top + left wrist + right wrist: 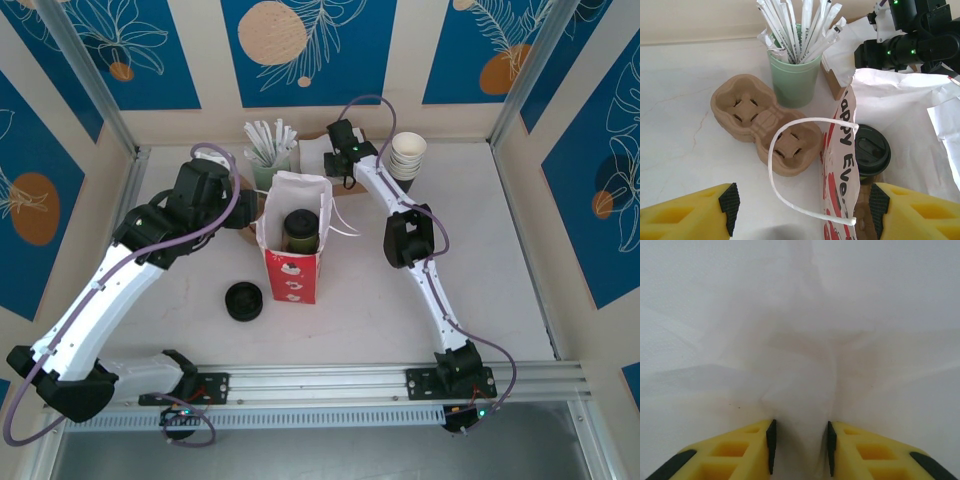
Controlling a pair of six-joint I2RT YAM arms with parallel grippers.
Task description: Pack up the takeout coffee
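The takeout coffee (299, 228), a dark cup with a round black lid (871, 149), stands upright inside the open red-and-white bag (292, 275). My left gripper (802, 205) is open at the bag's left side. Its jaws straddle the bag's printed wall (840, 165) and the white cord handle (771, 165), touching neither. My right gripper (345, 175) is behind the bag at the back of the table. In the right wrist view its jaws (800, 447) stand narrow, with a raised fold of white napkin paper (800, 390) between the closing pads.
A brown pulp cup carrier (765, 122) lies left of the bag. A green cup of wrapped straws (793, 75) stands behind it. A low stack of black lids (244, 300) sits front left, and stacked lidless cups (407, 155) stand back right.
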